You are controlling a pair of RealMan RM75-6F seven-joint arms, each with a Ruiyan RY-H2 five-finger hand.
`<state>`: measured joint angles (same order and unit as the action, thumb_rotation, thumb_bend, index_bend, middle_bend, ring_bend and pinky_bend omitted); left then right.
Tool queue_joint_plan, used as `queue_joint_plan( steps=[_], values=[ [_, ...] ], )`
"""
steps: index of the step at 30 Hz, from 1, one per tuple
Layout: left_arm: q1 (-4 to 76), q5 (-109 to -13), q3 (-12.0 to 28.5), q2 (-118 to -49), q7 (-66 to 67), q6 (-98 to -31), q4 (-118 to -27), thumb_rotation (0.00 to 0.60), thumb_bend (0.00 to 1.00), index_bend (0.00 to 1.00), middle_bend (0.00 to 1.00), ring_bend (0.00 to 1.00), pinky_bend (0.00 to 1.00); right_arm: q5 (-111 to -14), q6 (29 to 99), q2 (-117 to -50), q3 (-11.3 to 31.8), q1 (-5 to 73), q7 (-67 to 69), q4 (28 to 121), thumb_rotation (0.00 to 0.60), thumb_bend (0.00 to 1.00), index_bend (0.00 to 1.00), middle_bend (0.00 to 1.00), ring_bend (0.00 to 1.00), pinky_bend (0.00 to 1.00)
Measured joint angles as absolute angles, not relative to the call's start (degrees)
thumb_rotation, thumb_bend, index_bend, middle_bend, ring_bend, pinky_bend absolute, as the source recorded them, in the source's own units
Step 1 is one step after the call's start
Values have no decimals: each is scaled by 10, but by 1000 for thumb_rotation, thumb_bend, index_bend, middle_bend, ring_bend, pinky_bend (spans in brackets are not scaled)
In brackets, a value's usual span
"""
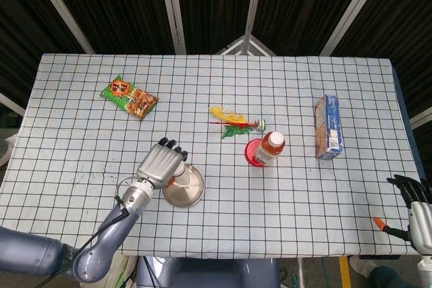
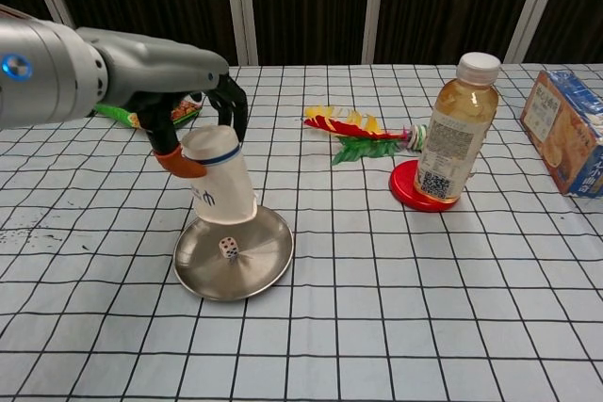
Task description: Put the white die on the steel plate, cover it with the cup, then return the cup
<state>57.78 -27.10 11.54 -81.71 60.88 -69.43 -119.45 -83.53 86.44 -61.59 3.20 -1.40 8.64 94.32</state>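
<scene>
Just below the left hand, which grips the upturned cup tilted over the plate, sits the die, uncovered; right hand idle, fingers spread, empty.

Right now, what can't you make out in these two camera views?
- White die: hidden in head view by the left hand and cup; pips too small in chest view.
- Right hand: cut off by head view's edge, absent from chest view.
- Box: cut off by chest view's right edge.
</scene>
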Motion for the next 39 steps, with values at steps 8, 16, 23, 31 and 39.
queue_joint_plan(
  steps=[8, 16, 23, 31, 39],
  values=[
    [592, -267, 95, -853, 589, -675, -1158, 600, 439, 343, 310, 164, 158, -832, 869, -611, 35, -17, 98, 941, 600, 96, 223, 188, 126, 0],
    [598, -274, 74, -869, 592, -684, -1133, 600, 439, 343, 310, 164, 158, -832, 869, -611, 35, -18, 100, 941, 600, 96, 223, 188, 126, 0],
    [598, -286, 59, -879, 588, -680, -1110, 600, 439, 350, 310, 164, 158, -831, 868, -610, 35, -18, 102, 940, 600, 96, 223, 188, 126, 0],
    [595, -326, 46, -891, 565, -663, -1081, 600, 439, 355, 300, 164, 158, -829, 864, -612, 35, -17, 104, 938, 600, 96, 223, 188, 126, 0],
    [593, -367, 34, -904, 557, -660, -1053, 600, 439, 355, 300, 164, 154, -827, 862, -612, 36, -17, 109, 936, 600, 97, 223, 188, 126, 0]
  ],
)
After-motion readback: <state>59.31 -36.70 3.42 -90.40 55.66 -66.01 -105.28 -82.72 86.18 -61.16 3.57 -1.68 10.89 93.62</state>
